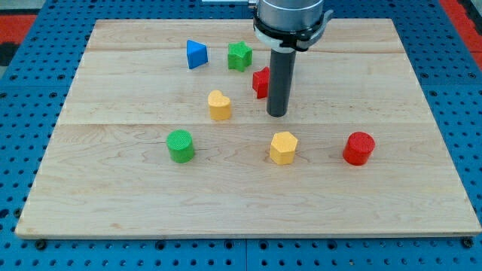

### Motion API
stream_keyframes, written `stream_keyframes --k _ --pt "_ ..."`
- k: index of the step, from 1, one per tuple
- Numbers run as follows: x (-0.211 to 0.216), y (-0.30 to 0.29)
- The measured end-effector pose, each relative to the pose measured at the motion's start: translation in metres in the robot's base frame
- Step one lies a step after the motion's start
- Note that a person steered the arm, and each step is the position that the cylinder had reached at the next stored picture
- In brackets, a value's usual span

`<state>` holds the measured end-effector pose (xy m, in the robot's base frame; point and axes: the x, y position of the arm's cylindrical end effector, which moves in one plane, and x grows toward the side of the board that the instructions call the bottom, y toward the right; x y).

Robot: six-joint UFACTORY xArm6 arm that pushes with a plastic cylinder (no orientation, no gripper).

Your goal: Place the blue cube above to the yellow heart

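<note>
The blue block [196, 54] sits near the view's top, left of centre; its shape looks triangular rather than cubic. The yellow heart [219, 105] lies below and slightly right of it, near the board's middle. My tip [277, 114] rests on the board to the right of the yellow heart, apart from it, and well below and right of the blue block. The rod stands upright and hides part of a red block [260, 81] just to its left.
A green star [239, 56] sits right of the blue block. A green cylinder [180, 145], a yellow hexagon [283, 147] and a red cylinder [358, 148] lie in a row lower down. The wooden board [113, 203] rests on a blue pegboard.
</note>
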<state>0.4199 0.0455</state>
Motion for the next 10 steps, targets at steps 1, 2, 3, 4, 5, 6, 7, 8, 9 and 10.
stream_keyframes --k 1,2,3,4,5,6,7,8,9,10 --pt "-0.025 0.049" --pt "-0.039 0.083" --pt "-0.052 0.110" --pt "-0.070 0.120" --pt "-0.070 0.120" --pt "-0.067 0.113" --pt "-0.084 0.113" --pt "-0.112 0.092" --pt "-0.112 0.023" --pt "-0.089 -0.031"
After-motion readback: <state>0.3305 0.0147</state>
